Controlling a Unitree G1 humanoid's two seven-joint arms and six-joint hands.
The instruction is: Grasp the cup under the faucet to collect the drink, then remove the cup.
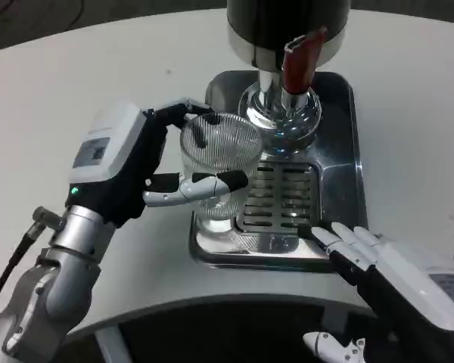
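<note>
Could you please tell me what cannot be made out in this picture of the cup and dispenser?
- Dispenser top: cut off by the upper edge, head view.
- Cup contents: glass too reflective to tell.
- Left hand palm: hidden by the back of the hand.
- Right hand thumb side: cut off by the lower edge.

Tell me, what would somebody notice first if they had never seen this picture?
Probably the clear ribbed glass cup in the middle, gripped by the robot's left hand, whose black and white fingers wrap around it. Right behind it, at the top, stands the shiny chrome and black drink dispenser with its red tap lever above a silver metal drip tray. The right hand rests at the tray's near edge, holding nothing.
</note>
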